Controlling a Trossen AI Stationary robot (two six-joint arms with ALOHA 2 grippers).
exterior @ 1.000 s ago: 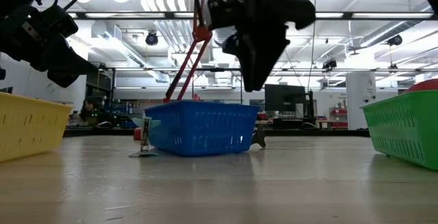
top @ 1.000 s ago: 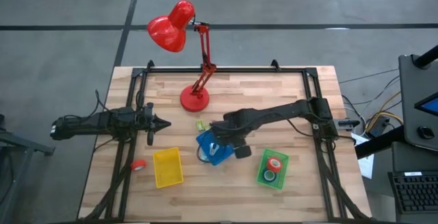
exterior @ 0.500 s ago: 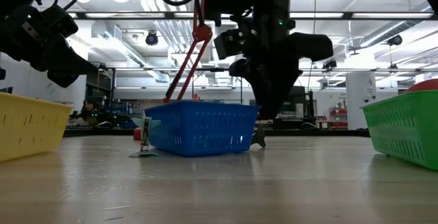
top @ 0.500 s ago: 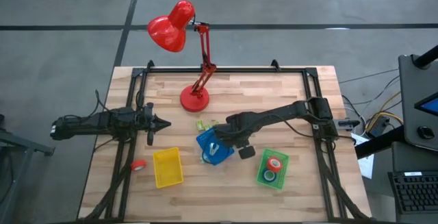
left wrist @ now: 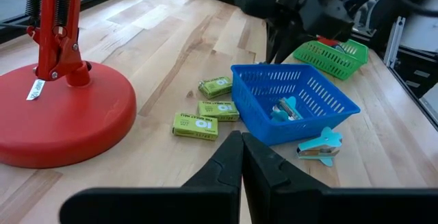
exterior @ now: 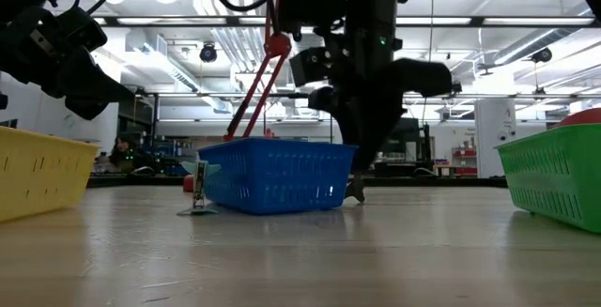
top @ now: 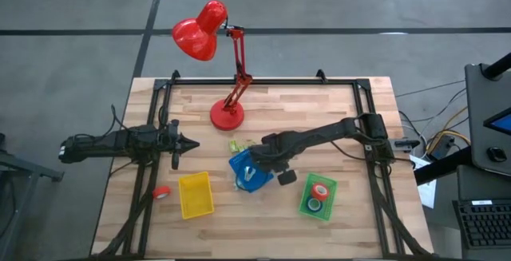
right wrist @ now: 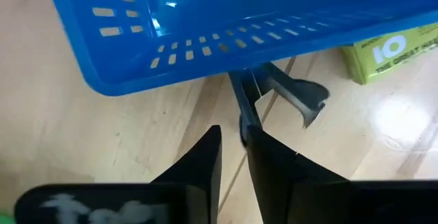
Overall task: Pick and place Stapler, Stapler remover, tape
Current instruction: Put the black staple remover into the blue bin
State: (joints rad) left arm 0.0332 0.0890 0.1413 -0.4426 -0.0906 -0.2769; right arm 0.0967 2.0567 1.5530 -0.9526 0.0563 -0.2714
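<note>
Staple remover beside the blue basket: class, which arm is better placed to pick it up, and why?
Right. The right gripper hangs just over the staple remover, which lies on the table beside the blue basket. The left gripper waits shut near the table's left side, far off.

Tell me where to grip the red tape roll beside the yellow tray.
Across its outer rim, straight down from above: the red tape roll seems to stand on its edge on the table, apart from the yellow tray, leaving finger room.
</note>
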